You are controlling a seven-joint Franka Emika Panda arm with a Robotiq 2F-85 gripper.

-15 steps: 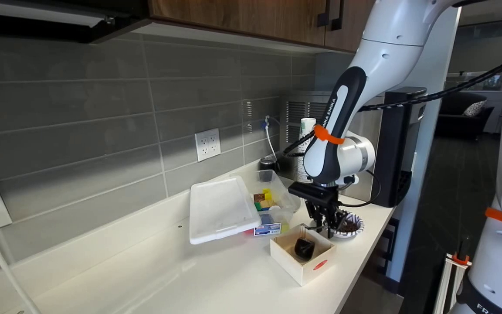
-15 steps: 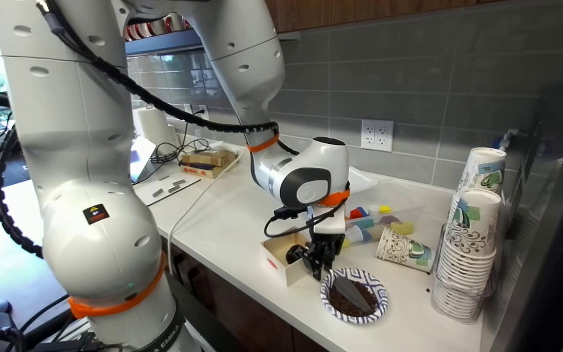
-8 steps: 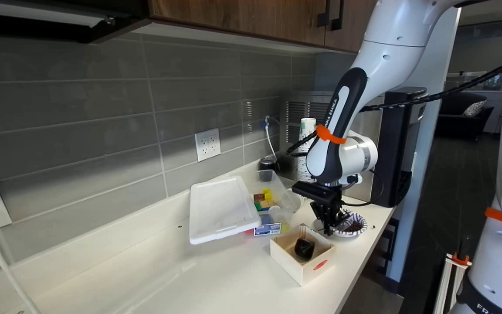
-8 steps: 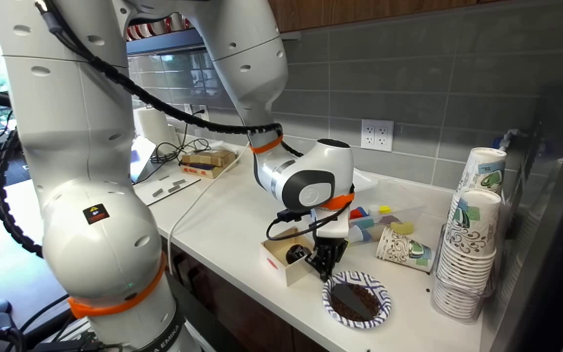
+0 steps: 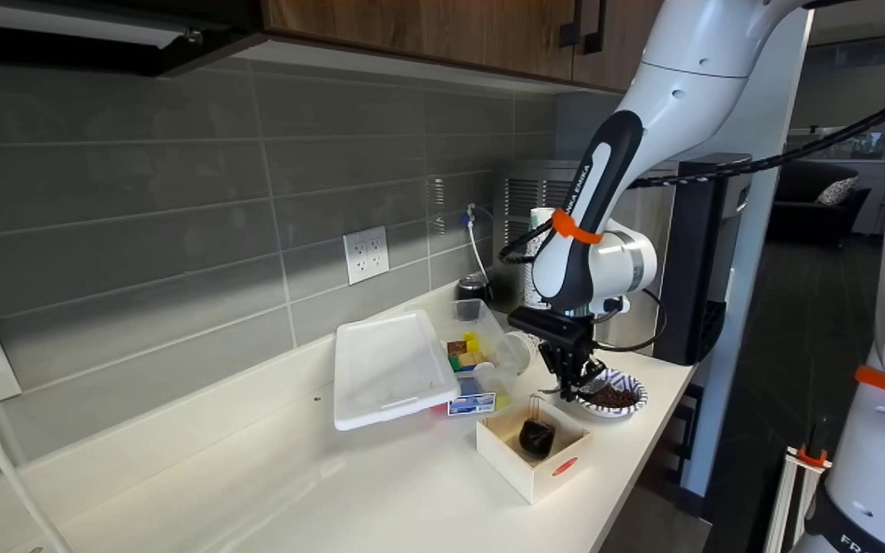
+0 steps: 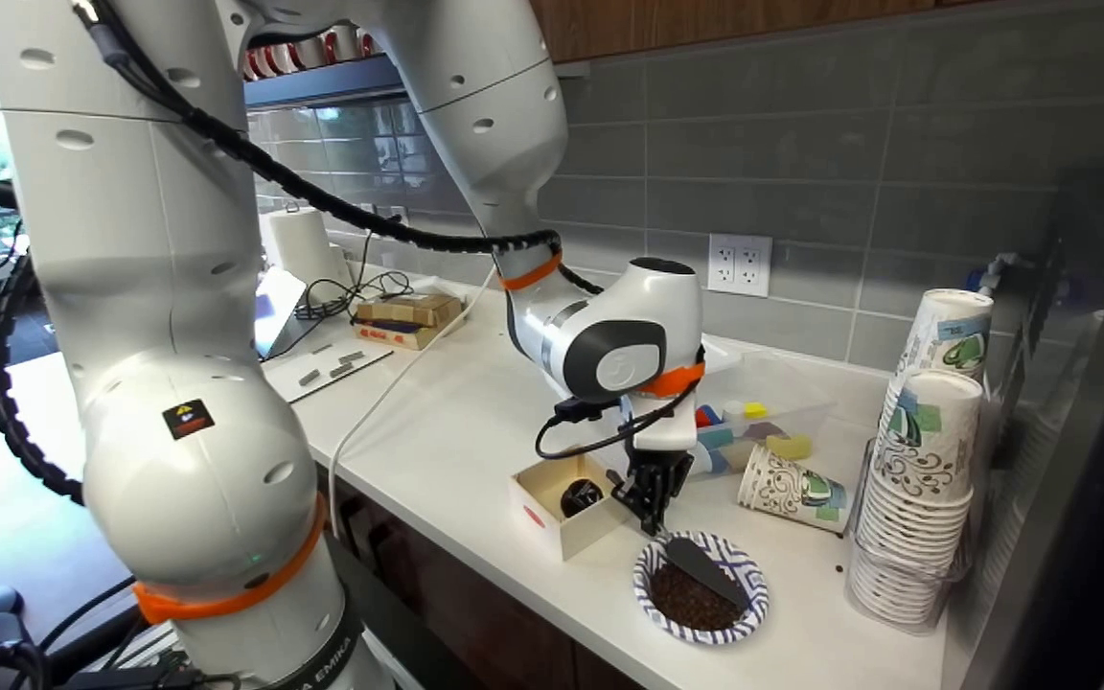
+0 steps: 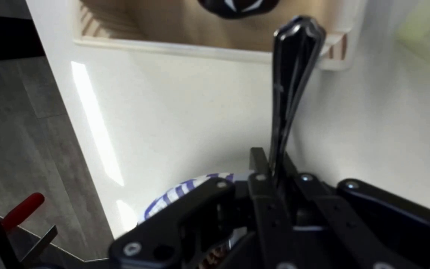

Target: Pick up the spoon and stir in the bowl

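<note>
Because the shiny spoon [image 6: 705, 572] looks light, hard and slippery, the gripper [image 7: 274, 161] pinching its handle [image 7: 288, 80] should squeeze tight.

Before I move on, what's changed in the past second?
The gripper moved toward the tiled wall and apparently up slightly, sweeping the metal spoon nearer that side of the blue-and-white bowl; the bowl edged away from the wooden box. The gripper closed on the spoon; box and lying paper cups stayed put.

In the wrist view the gripper [image 7: 274, 160] hides most of the bowl [image 7: 175, 192], near the front edge of the counter [image 7: 181, 101]; the box [image 7: 170, 48] is cut off at the top. Whether the spoon [image 6: 705, 572] touches the brown bits [image 6: 689, 604] cannot be told.
</note>
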